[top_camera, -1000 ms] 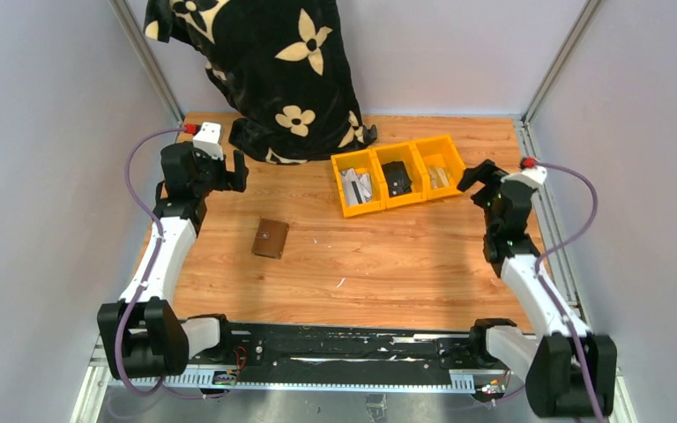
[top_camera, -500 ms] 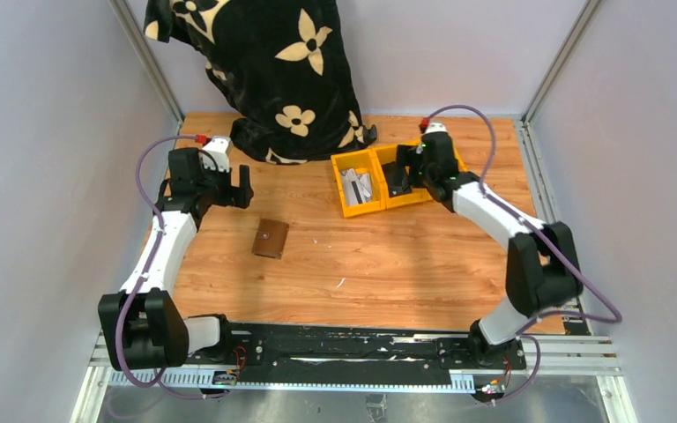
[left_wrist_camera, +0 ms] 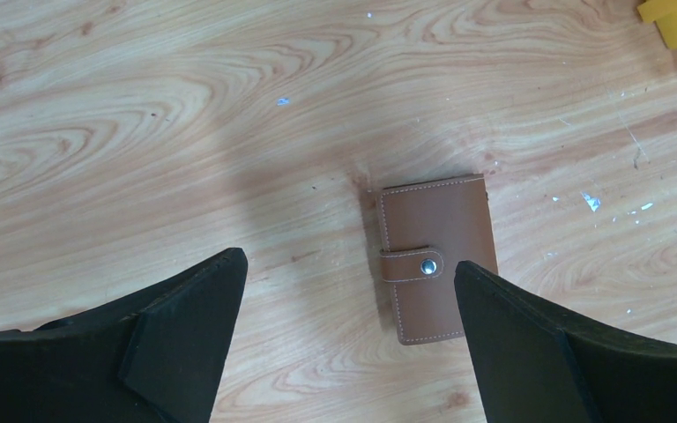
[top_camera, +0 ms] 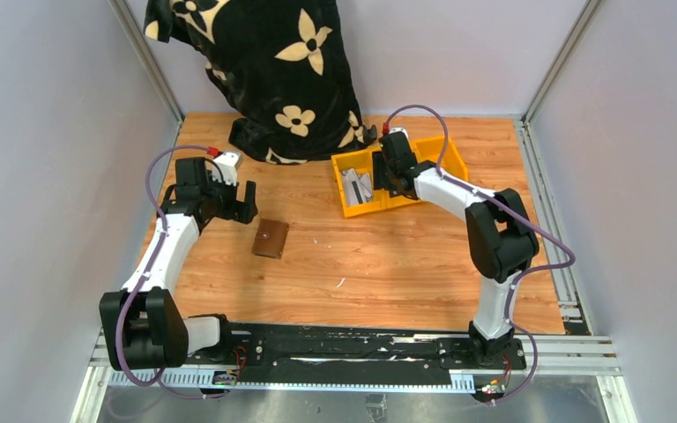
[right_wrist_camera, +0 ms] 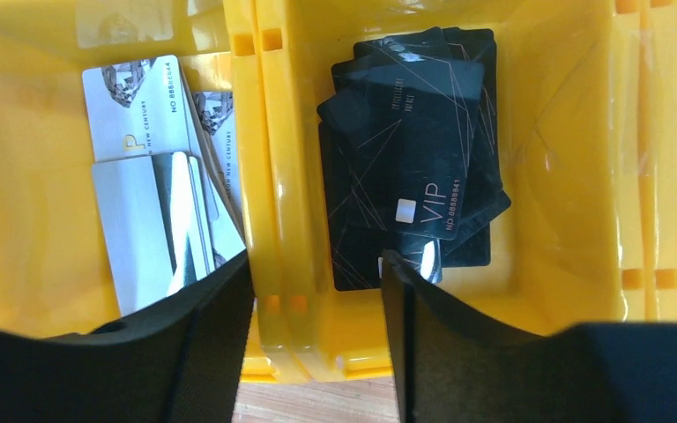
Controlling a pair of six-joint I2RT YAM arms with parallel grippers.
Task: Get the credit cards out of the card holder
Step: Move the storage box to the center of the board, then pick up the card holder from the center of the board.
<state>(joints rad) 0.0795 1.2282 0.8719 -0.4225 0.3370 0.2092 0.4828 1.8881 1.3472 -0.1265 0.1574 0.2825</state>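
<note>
On the table, left of centre, card holder (top_camera: 271,238): lies flat and closed; brown with pale stitching; tab fastened across the front by a round metal stud; touched by neither arm.
Card holder, left wrist view: sits right of the midline between the two fingers, close to the right-hand finger in that view, apart from both.
Left gripper (top_camera: 240,203): hangs above the wood just far-left of the card holder; jaws spread wide, gripping nothing.
Right gripper (top_camera: 390,176): hangs over the yellow bins (top_camera: 445,152) at the far side, right of centre; jaws apart, gripping nothing; in the right wrist view one finger stands on each side of the wall between the left and middle compartments. Contact between fingertips and plastic: cannot tell.
Credit cards (right_wrist_camera: 141,176): pale grey to white; lie loosely stacked in the left compartment, overlapping one another; the far one printed with a dark emblem and a number.
Black cards (right_wrist_camera: 414,167): lie in a fanned pile in the middle compartment; top one marked "VIP".
Right compartment: too little in view to tell its contents.
Patterned cloth (top_camera: 273,62): black with cream flowers; stands at the far edge, left of the bins, well apart from the card holder.
Table (top_camera: 388,264): wood grain, with small pale specks right of the card holder.
</note>
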